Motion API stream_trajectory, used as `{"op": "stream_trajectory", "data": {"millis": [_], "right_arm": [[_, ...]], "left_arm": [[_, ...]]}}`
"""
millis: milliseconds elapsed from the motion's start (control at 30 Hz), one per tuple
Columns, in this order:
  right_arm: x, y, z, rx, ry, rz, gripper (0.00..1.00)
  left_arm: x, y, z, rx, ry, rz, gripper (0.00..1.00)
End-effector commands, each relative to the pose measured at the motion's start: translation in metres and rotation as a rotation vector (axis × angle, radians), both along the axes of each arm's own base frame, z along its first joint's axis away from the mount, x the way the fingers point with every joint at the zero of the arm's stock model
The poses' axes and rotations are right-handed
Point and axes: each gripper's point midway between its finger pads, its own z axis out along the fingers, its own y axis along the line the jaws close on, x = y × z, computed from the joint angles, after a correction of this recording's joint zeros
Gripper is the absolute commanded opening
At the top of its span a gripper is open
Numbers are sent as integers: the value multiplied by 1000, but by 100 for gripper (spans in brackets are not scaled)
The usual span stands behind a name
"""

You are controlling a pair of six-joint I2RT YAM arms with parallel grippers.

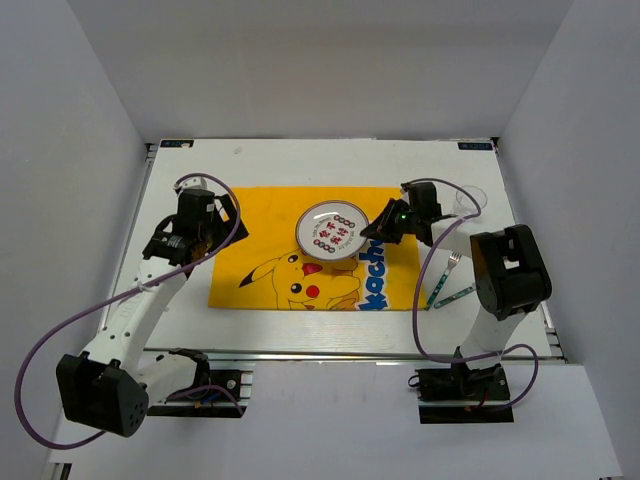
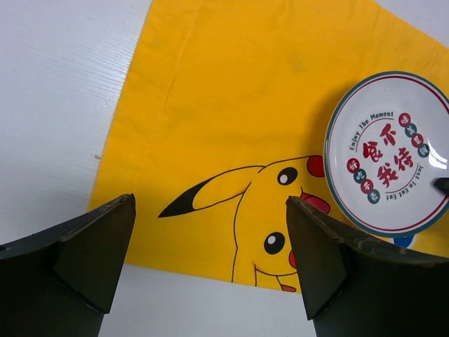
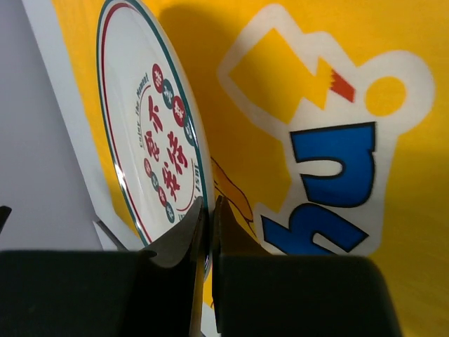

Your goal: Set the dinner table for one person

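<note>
White walls box in the scene, and the table point(image 1: 270, 165) fills the floor of it, lying flat under the yellow Pikachu placemat point(image 1: 260, 215) with bare white showing on every side of the cloth. Over at the placemat's left edge, the left gripper point(image 2: 210, 200) hovers with its fingers spread wide apart, nothing between them, only yellow cloth and a strip of white table below. Moving along, the plate point(image 1: 330, 232), white with a green and red rim and printed characters, hangs in the air over the placemat's middle, above Pikachu's head. Now the right gripper point(image 3: 208, 203): it's at the placemat's far right part, fingers squeezed nearly together, pinching the plate's right rim. Off the placemat's right edge, on bare table, a fork point(image 1: 449, 270) lies beside a teal-handled utensil point(image 1: 455, 297). Beyond the placemat's far right corner stands a clear glass point(image 1: 470, 200).
</note>
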Motion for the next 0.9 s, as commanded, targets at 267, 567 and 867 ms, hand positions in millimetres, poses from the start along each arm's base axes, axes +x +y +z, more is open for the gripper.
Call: {"op": "stream_trajectory", "data": {"millis": [267,567,867], "right_arm": [[3,29,35,109,-210,108,0],[-14,42,12,183,-193,160,0],[-15,48,-5,147,-169,169,0]], "left_arm": [[2,-1,8,-5,-18,-6,98],[2,-6,7,-22,-16,-28,98],[2,-8,5,-27,-11,-43,98]]}}
